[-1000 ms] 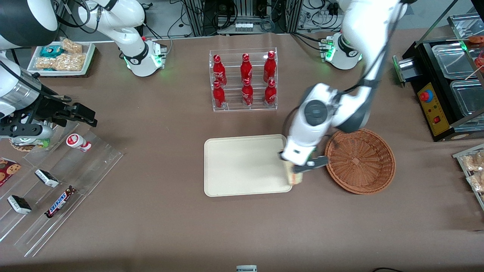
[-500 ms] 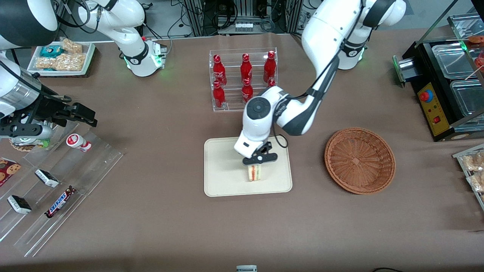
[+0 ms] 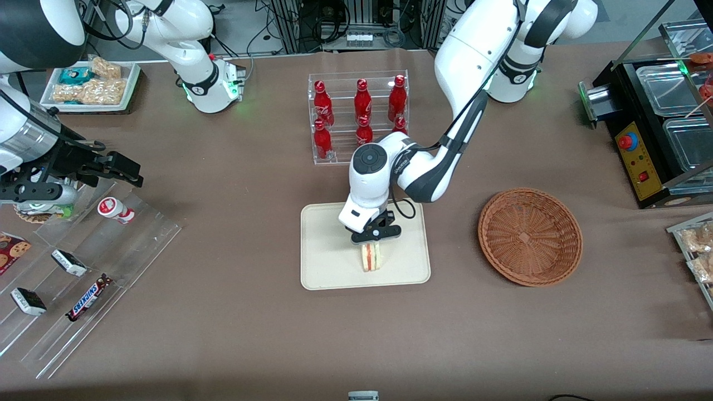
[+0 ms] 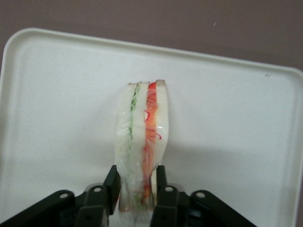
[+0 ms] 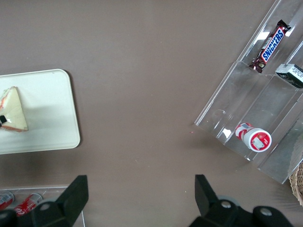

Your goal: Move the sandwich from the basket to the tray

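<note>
The sandwich is a white wedge with red-orange and green layers, standing on edge over the middle of the cream tray. My left gripper is shut on it from above. In the left wrist view the black fingers press both bread faces of the sandwich, with the tray just beneath. I cannot tell whether the sandwich touches the tray. The wicker basket lies empty beside the tray, toward the working arm's end. The right wrist view shows the sandwich on or just over the tray.
A clear rack of red bottles stands farther from the front camera than the tray, close to my arm's elbow. A stepped acrylic shelf with snack bars lies toward the parked arm's end. A black appliance stands at the working arm's end.
My gripper has carried the sandwich from the tray's edge nearest the basket to over the tray's middle. In the last half second it shifted only slightly and sank a little.
</note>
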